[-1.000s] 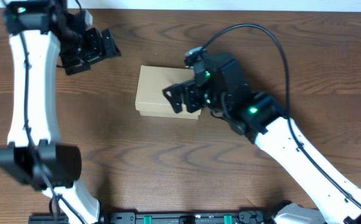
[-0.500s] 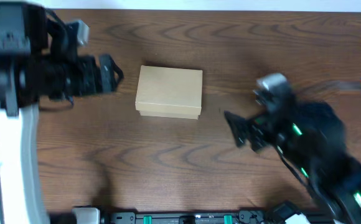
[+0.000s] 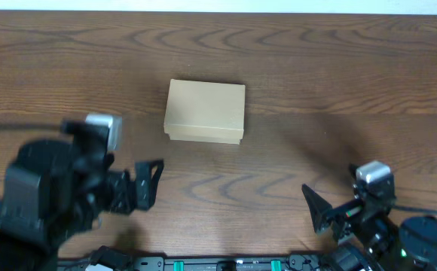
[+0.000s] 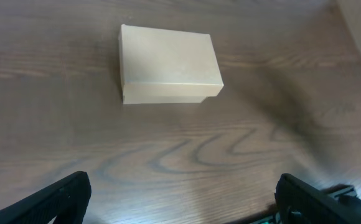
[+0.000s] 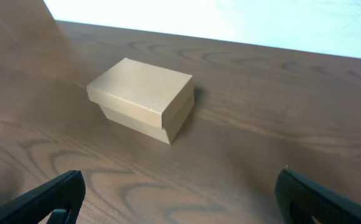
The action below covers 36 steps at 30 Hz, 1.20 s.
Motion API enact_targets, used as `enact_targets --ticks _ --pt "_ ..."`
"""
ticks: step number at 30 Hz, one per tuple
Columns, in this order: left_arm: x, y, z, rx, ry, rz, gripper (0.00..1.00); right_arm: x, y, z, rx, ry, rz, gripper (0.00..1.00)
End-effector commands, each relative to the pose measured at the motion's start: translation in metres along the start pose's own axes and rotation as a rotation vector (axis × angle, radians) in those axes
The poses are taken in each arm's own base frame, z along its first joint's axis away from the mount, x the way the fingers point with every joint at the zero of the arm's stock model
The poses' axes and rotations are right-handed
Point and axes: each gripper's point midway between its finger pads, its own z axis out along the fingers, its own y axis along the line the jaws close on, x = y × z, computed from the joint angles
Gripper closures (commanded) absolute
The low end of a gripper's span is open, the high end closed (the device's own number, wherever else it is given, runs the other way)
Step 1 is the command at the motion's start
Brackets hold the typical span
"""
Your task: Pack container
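We see the box (image 3: pixel 205 111) resting flat on the desk (image 3: pixel 331 60), a little left of the middle and toward the far side in the overhead view. It is plain tan cardboard. Its lid is down over the body, and the lid's edge overhangs slightly along the near side. The box stands well apart from both arms.

Our left end effector (image 3: pixel 148 185) is held high over the near left of the desk, its two fingers spread wide and gripping nothing. In the left wrist view the box (image 4: pixel 168 64) lies ahead in the upper part of the picture. It sits between the lines of the two dark fingertips (image 4: pixel 62 198), which show at the bottom corners.

Our right end effector (image 3: pixel 318 212) is at the near right edge of the desk, also spread wide and empty. In the right wrist view the box (image 5: pixel 142 98) appears ahead and to the left, with one corner turned toward the camera. The wood grain of the desk runs between the box and the fingers.
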Motion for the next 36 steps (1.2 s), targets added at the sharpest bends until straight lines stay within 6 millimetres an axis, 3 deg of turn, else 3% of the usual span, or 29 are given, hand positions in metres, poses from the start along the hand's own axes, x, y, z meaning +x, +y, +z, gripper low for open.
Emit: enact_targets --ticks 1,8,22,33,36 --pt "0.026 0.011 0.0 -0.023 -0.002 -0.052 0.04 0.015 -0.006 0.0 0.019 -0.006 0.052 0.01" --pt "0.061 0.019 -0.006 -0.019 -0.025 -0.047 0.04 0.028 -0.008 0.004 0.02 0.002 0.13 0.01" --pt "0.056 0.017 -0.012 -0.004 -0.078 -0.036 0.04 0.032 -0.009 0.004 0.025 0.018 0.143 0.01" --pt "0.085 0.026 -0.012 -0.044 0.04 -0.054 0.04 0.032 -0.009 0.004 0.025 0.017 0.143 0.01" --pt "0.084 0.042 -0.013 -0.137 0.03 -0.01 0.04 0.032 -0.009 0.004 0.024 0.017 0.143 0.01"
